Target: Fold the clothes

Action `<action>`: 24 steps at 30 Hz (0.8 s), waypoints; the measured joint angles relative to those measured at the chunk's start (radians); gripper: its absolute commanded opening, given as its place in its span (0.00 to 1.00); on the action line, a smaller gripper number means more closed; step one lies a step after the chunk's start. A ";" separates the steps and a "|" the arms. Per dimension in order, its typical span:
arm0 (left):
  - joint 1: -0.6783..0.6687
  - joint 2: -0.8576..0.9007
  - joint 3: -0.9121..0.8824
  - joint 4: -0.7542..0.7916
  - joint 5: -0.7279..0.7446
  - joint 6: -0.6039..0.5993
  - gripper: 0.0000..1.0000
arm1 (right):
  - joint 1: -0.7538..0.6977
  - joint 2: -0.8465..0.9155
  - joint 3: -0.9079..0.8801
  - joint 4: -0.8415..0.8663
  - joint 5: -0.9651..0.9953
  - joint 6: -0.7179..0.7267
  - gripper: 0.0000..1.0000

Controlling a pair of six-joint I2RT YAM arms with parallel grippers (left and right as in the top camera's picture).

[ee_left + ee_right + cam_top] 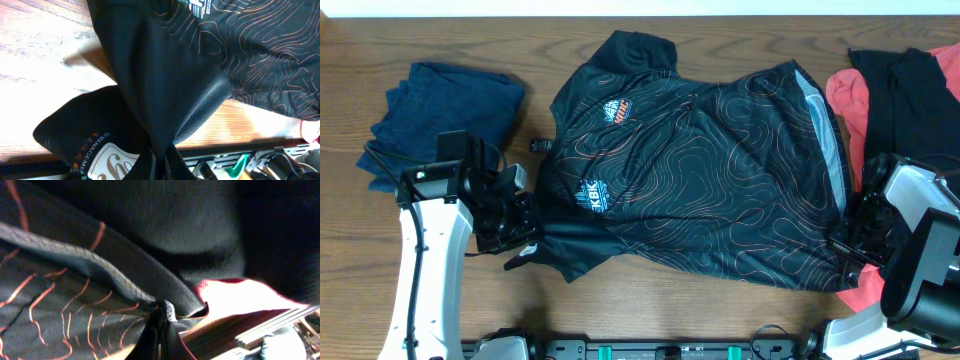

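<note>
The black jersey (700,170) lay spread across the middle of the bench (380,40), collar toward the left edge. The left gripper (527,243) pinched its sleeve near the front-left corner, and the right gripper (842,248) pinched the hem by the right edge. A folded blue cloth (440,100) sat near the far-left corner
</note>
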 measured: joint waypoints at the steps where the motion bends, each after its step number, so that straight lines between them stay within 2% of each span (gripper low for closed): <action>1: 0.000 0.000 0.000 0.000 0.000 0.000 0.07 | 0.000 0.000 0.002 -0.019 -0.007 0.000 0.01; 5: 0.000 0.000 0.000 0.000 0.000 0.000 0.06 | 0.000 0.001 0.039 -0.102 -0.042 0.000 0.01; 12: 0.001 0.000 0.000 0.000 -0.001 0.000 0.07 | 0.000 0.002 0.205 -0.226 -0.070 0.000 0.02; 16: 0.001 0.000 0.000 0.000 0.000 0.000 0.06 | 0.000 0.002 0.221 -0.243 -0.071 -0.003 0.02; 24: 0.001 0.000 0.000 0.000 0.000 0.000 0.06 | 0.000 0.002 0.221 -0.274 -0.071 -0.026 0.09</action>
